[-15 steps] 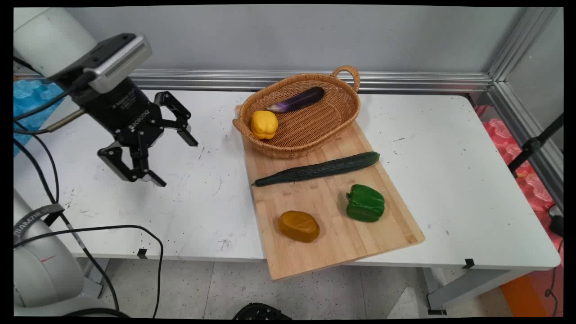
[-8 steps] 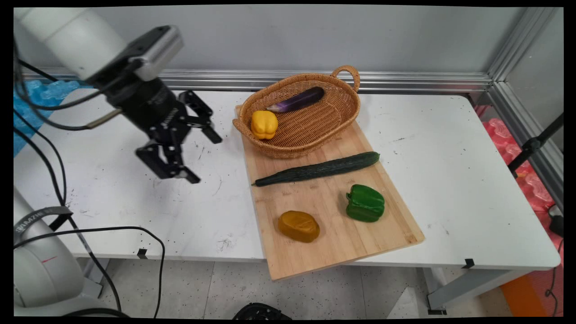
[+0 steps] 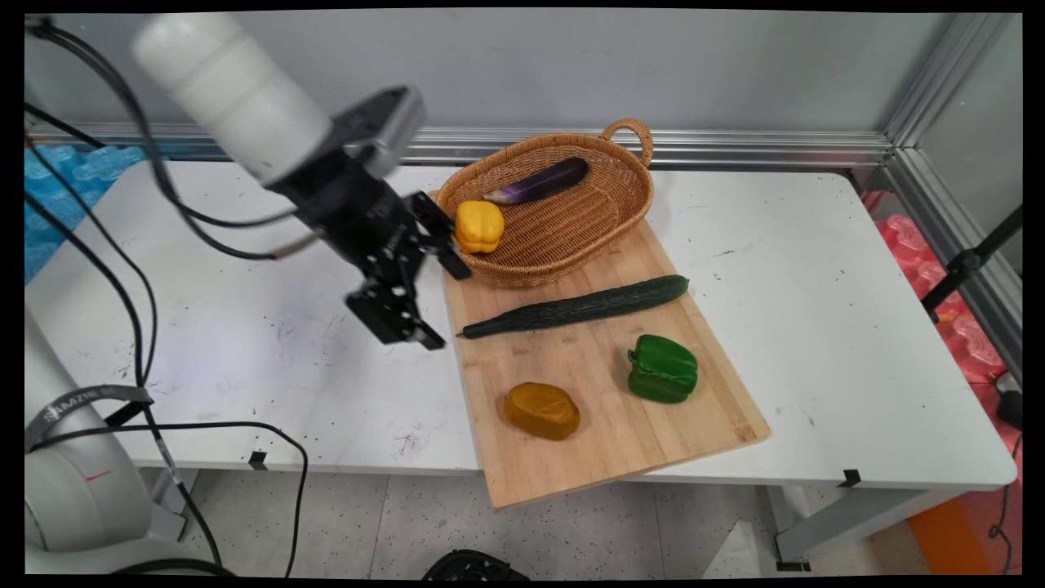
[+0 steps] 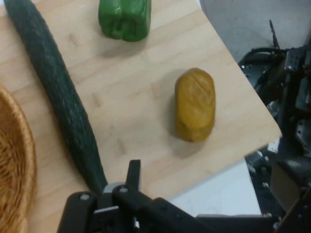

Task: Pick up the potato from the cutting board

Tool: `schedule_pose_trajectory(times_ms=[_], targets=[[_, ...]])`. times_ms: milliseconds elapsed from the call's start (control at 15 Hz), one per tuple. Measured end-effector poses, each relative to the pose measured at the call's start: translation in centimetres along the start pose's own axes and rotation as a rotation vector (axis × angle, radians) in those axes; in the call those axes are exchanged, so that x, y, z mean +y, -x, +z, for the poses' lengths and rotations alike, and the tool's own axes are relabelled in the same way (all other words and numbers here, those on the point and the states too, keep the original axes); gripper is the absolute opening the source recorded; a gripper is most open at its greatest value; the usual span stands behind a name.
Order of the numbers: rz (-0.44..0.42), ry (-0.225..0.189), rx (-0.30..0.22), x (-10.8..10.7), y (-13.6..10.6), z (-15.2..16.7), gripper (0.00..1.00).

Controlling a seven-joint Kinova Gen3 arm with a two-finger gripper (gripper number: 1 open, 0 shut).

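My gripper (image 3: 445, 304) hangs open and empty over the left edge of the wooden cutting board (image 3: 604, 445), close to the thin end of a long dark cucumber (image 3: 575, 306). That cucumber (image 4: 58, 97) runs up the left of the hand view across the board (image 4: 146, 73). Beyond it lie an ochre potato-like lump (image 3: 542, 410) (image 4: 195, 104) and a green bell pepper (image 3: 663, 369) (image 4: 124, 18). A wicker basket (image 3: 571, 245) on the board's far end holds a yellow pepper (image 3: 479, 226) and a purple eggplant (image 3: 539, 181). The upper finger stands just left of the yellow pepper.
Black cables (image 3: 147, 269) hang from the arm over the table's left part. An aluminium rail (image 3: 735, 147) runs along the back wall and the right side. A black stand (image 3: 967, 265) leans beyond the table's right edge.
The arm has swung right, carrying the gripper from over the bare left of the table to the board's left edge. It stayed open. The vegetables have not moved.
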Motion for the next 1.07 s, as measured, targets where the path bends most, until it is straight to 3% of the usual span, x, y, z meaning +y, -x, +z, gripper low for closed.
schedule_pose_trajectory(times_ms=[467, 1067], targets=[[0.011, 0.043, 0.004, -1.2, -2.0, 7.4, 1.0], [0.023, 0.089, -0.023, -2.1, -3.3, 14.2, 1.0]])
